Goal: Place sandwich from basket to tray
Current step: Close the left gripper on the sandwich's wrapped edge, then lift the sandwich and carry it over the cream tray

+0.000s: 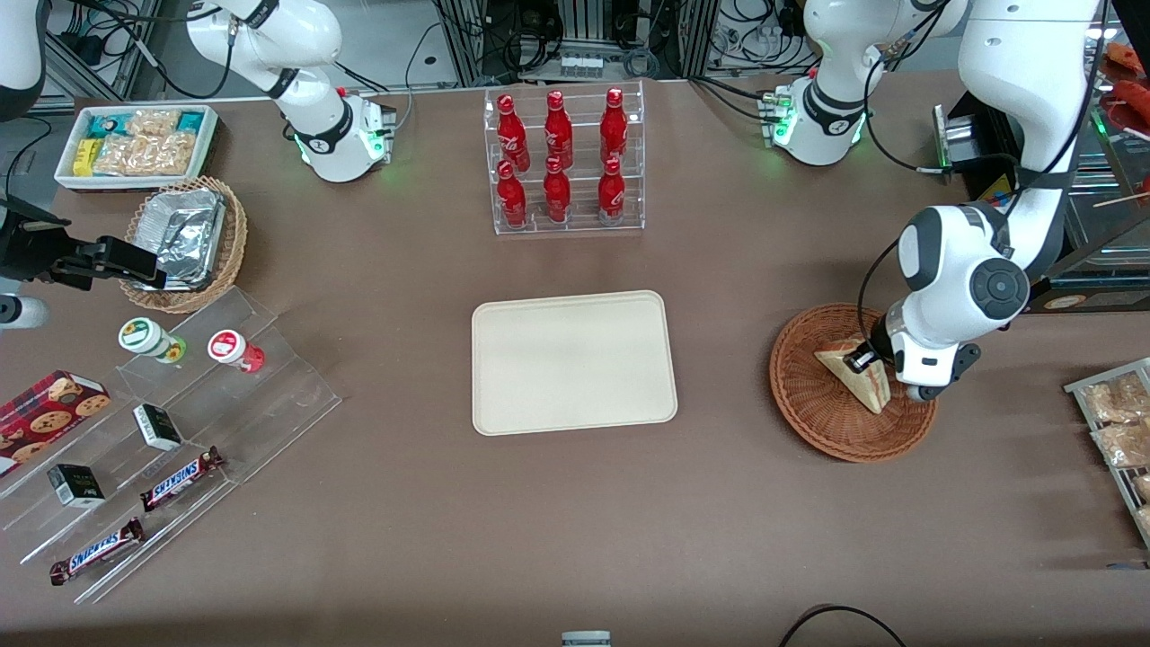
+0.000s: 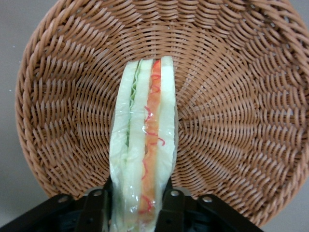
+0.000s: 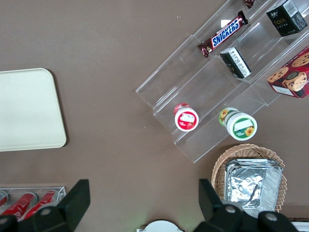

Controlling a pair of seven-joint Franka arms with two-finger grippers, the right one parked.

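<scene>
The sandwich is a wrapped pale wedge standing on edge in the reddish-brown wicker basket toward the working arm's end of the table. In the left wrist view the sandwich shows its green and red-pink filling along the cut edge, with the basket under it. My left gripper is down in the basket, shut on the sandwich, one black finger on each side of it. The cream-beige tray lies flat at mid-table, apart from the basket.
A clear rack of red bottles stands farther from the camera than the tray. Toward the parked arm's end are clear steps with snack bars and cups, a tan basket of foil containers and a white snack bin.
</scene>
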